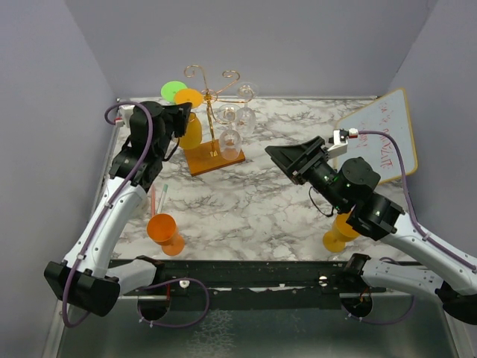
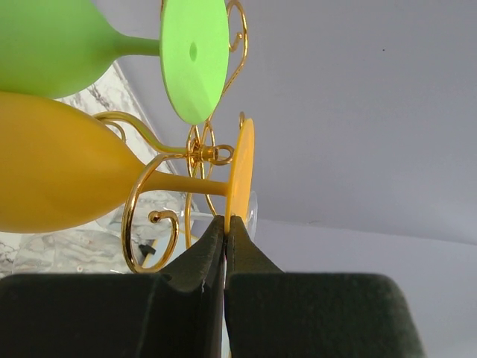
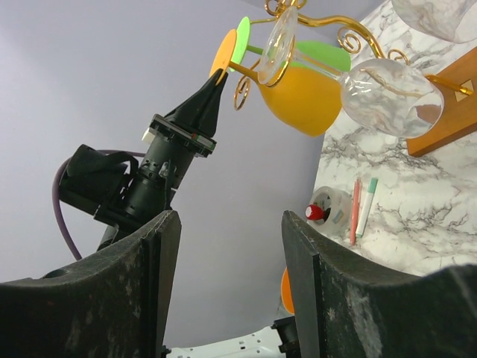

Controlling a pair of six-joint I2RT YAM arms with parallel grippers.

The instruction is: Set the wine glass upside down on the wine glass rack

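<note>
The gold wire wine glass rack [image 1: 214, 95] stands on its orange-brown wooden base [image 1: 201, 159] at the back of the table. My left gripper [image 1: 183, 113] is shut on the rim of the yellow wine glass's foot [image 2: 240, 168]. The yellow glass [image 1: 191, 133] hangs bowl down, its stem [image 2: 190, 183] lying inside a curled gold arm [image 2: 133, 200]. A green glass [image 2: 45, 41] hangs beside it, foot [image 2: 194, 56] uppermost. My right gripper [image 1: 281, 154] is open and empty, held in the air right of the rack; it also shows in the right wrist view [image 3: 231, 224].
Clear glasses [image 1: 231, 140] hang on the rack's right side. An orange glass [image 1: 165, 231] stands at the front left, another [image 1: 340, 233] under my right arm. Pens [image 1: 158, 198] and a tape roll [image 3: 332, 209] lie left. A whiteboard [image 1: 380, 138] leans at right.
</note>
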